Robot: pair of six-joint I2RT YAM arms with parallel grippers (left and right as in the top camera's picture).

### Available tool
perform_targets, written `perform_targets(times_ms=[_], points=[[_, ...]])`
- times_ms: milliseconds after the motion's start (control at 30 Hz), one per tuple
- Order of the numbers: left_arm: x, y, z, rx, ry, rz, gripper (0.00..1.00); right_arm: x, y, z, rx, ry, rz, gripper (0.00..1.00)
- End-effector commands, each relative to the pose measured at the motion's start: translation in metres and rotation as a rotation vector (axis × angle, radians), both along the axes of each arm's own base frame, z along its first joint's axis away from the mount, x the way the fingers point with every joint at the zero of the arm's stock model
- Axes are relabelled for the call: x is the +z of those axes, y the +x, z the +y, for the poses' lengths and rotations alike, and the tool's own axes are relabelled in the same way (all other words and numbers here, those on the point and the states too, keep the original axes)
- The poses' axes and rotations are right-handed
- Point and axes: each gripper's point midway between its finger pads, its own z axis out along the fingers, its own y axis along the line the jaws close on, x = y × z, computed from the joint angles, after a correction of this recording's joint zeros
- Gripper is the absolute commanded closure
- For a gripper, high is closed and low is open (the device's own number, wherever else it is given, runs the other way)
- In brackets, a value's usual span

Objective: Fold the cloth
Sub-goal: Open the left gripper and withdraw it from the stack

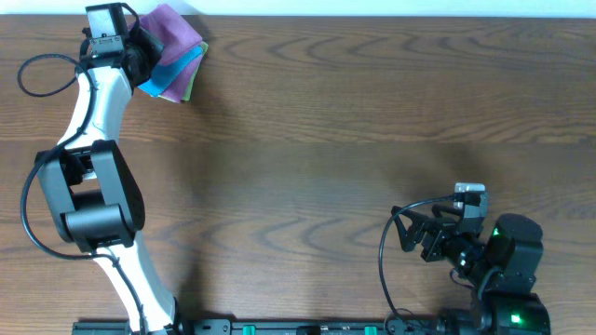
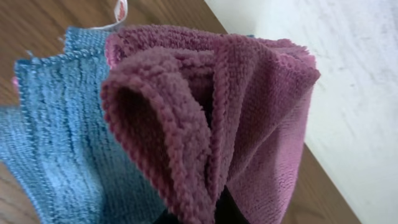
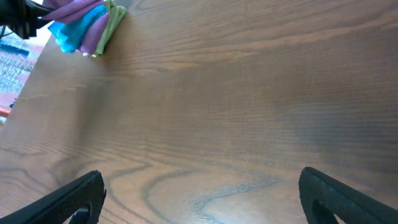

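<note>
Right gripper (image 3: pixel 202 186): black matte fingers (image 3: pixel 74 199) spread wide at the near edge of the table, with only bare table between them. It holds nothing and sits well apart from the cloths.

Table (image 1: pixel 354 121): dark brown wood, flat, with swirling grain lines and a dull sheen.

Cloths lie stacked at the far left corner of the table, right by its back edge. The maroon cloth (image 2: pixel 249 124) is on top. It is fuzzy terry microfibre with a stitched hem, bunched into upright rounded folds that gather toward the left wrist camera. The blue cloth (image 2: pixel 56 124) lies under and beside it, with a ribbed, looped weave and a stitched border, mostly flat. The green cloth (image 3: pixel 111 28) is lowest in the stack, with only an edge strip showing.

Left gripper (image 1: pixel 142 51): dark and right at the cloth stack, overlapping the maroon cloth. Its fingers are closed and hidden by fabric, so there is no telling whether they grip the cloth.

A white tag (image 2: pixel 119 11) sits at the far edge of the cloths; it is small and any print is unreadable.

Past the table edge is a pale speckled floor (image 2: pixel 348 74).
</note>
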Motion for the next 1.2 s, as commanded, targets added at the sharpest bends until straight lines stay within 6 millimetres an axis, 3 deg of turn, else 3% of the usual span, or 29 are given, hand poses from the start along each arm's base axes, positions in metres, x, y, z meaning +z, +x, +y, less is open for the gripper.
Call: perform_targets(times_ms=[0,133,300,400,500,667,867,1000,1067,1167], points=[[0.005,0.000,0.011,0.009,0.070,0.008,0.94,0.001,-0.001,0.000,-0.007,0.014,0.000,0.01],[-0.004,-0.009,0.013,0.010,0.092,0.059,0.91,0.001,-0.001,0.000,-0.007,0.014,0.000,0.01],[-0.009,-0.015,0.015,-0.013,0.129,0.091,0.71,0.001,-0.001,0.000,-0.007,0.014,-0.001,0.01],[-0.008,-0.014,0.015,-0.024,0.140,0.090,0.53,0.001,-0.001,0.000,-0.007,0.014,0.000,0.01],[-0.004,-0.015,0.017,-0.036,0.156,0.081,0.46,0.001,-0.001,0.000,-0.007,0.014,0.000,0.01],[0.017,-0.018,0.025,-0.067,0.202,0.054,0.25,0.001,-0.001,0.000,-0.007,0.014,0.000,0.01],[0.047,-0.034,0.036,-0.072,0.237,0.045,0.11,0.001,-0.001,0.000,-0.007,0.014,-0.001,0.01],[0.064,-0.046,0.043,-0.062,0.242,0.042,0.09,0.001,-0.001,0.000,-0.007,0.014,-0.001,0.01],[0.076,-0.054,0.043,-0.059,0.241,0.039,0.03,0.001,-0.001,0.000,-0.007,0.014,-0.001,0.01],[0.089,-0.062,0.041,-0.059,0.241,0.036,0.04,0.001,-0.001,0.000,-0.007,0.014,-0.001,0.01]])
